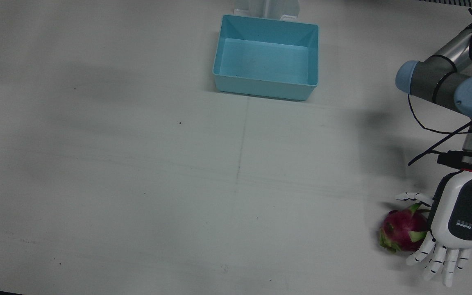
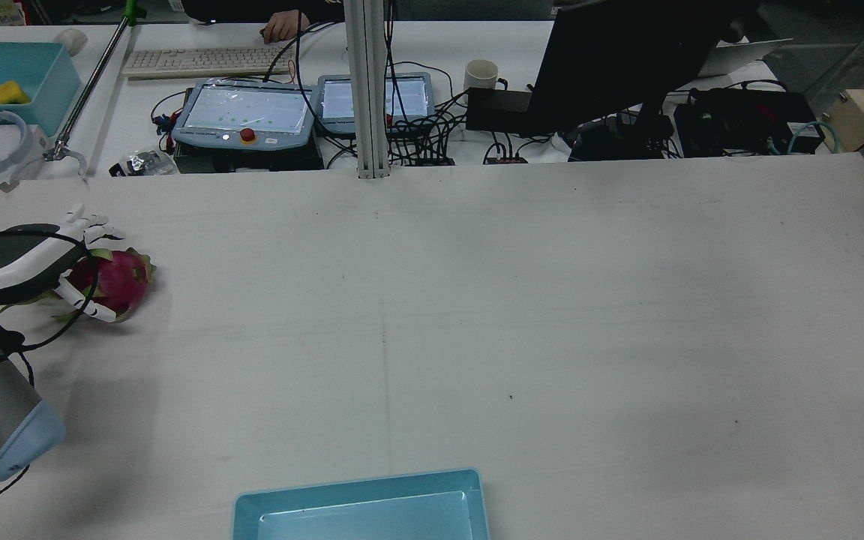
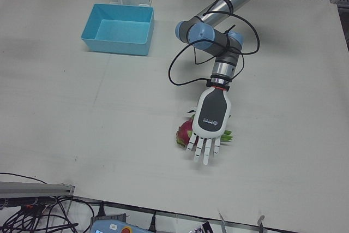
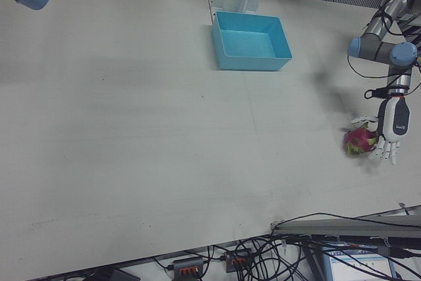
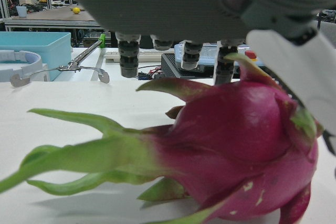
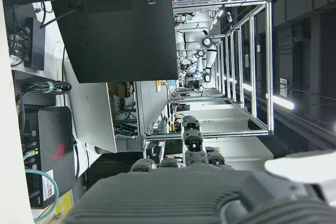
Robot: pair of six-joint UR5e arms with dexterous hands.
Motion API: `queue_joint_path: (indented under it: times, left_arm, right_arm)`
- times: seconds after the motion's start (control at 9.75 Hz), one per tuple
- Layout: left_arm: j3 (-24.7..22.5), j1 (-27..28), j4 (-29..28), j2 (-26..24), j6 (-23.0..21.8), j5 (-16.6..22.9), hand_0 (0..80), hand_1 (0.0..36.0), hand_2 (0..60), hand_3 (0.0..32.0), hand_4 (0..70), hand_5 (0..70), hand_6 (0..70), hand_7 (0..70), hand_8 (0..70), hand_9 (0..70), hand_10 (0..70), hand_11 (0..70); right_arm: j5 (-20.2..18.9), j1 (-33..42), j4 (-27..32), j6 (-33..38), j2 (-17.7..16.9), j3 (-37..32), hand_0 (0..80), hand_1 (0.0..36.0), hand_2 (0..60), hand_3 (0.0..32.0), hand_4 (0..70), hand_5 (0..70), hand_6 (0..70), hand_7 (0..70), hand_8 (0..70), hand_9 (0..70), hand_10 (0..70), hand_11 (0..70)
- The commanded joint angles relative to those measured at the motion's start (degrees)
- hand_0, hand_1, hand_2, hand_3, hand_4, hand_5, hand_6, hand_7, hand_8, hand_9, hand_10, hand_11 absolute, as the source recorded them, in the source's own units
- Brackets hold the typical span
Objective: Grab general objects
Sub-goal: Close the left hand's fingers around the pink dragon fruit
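The left hand (image 1: 457,223) is parked right over a dragon fruit (image 1: 403,230) near the operator-side edge of the table (image 1: 137,172), palm down, with its fingers (image 1: 441,262) spread and reaching past the fruit, so it's open and not gripping anything yet. My guess is it's positioned like that so the fingers can curl down around the far side while the thumb (image 1: 414,197) comes in from the other, basically a cage grasp. The fruit sits on the table on its side, and from the front view it peeks out from under the palm's edge instead of being centred beneath it. The left hand view is the useful one here: it shows the fruit's green leafy scales (image 5: 89,153) sticking out sideways and the fingers hanging above the fruit with daylight between them, which the overhead shots can't confirm. The blue bin (image 1: 266,57) is empty and well apart, back by the pedestals, probably the drop spot. The right hand (image 6: 210,192) only shows in its own camera, aimed off the table toward a monitor (image 6: 115,24); it's open.
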Motion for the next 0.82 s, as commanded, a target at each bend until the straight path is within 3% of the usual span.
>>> queue_joint_path:
  times: [0.0, 0.31, 0.72]
  left_arm:
    - [2.24, 0.23, -2.31, -0.23, 0.99, -0.33, 53.7, 26.2, 18.2, 1.0, 0.0, 27.3, 0.0, 15.6, 0.0, 1.7, 7.9, 13.9]
    - [2.95, 0.4, -2.84, -0.14, 0.99, -1.82, 52.9, 23.9, 17.5, 0.0, 1.6, 33.7, 0.0, 15.5, 0.9, 1.7, 6.1, 10.8]
    - [4.53, 0.4, -5.38, -0.14, 0.99, -1.92, 51.2, 18.6, 13.4, 0.0, 25.1, 44.9, 4.3, 19.5, 2.3, 2.5, 2.5, 4.6]
  right_arm:
    - [0.0, 0.0, 0.05, -0.03, 0.0, 0.0, 0.0, 0.0, 0.0, 0.0, 0.0, 0.0, 0.0, 0.0, 0.0, 0.0, 0.0, 0.0]
    - [0.0, 0.0, 0.05, -0.03, 0.0, 0.0, 0.0, 0.0, 0.0, 0.0, 0.0, 0.0, 0.0, 0.0, 0.0, 0.0, 0.0, 0.0]
    - [0.0, 0.0, 0.05, -0.03, 0.0, 0.0, 0.0, 0.0, 0.0, 0.0, 0.0, 0.0, 0.0, 0.0, 0.0, 0.0, 0.0, 0.0]
